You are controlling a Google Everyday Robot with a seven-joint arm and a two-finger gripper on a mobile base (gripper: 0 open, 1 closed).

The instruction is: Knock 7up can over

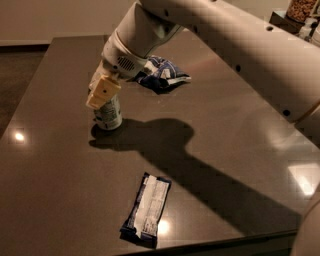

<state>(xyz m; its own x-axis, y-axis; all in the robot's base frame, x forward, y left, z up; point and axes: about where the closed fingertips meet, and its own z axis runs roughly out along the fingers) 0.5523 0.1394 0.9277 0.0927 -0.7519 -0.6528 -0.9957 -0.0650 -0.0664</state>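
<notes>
The 7up can (109,114) stands upright on the dark table (60,170), left of centre, its pale body with dark print showing below the gripper. My gripper (101,91) hangs right over the can's top and hides the lid. Its cream-coloured fingers (102,92) sit against the can's upper part. The white arm reaches in from the upper right.
A crumpled blue-and-white snack bag (162,74) lies behind the can, partly under the arm. A flat dark blue wrapper with a white panel (147,209) lies near the table's front edge. Jars (301,10) stand at the far right corner.
</notes>
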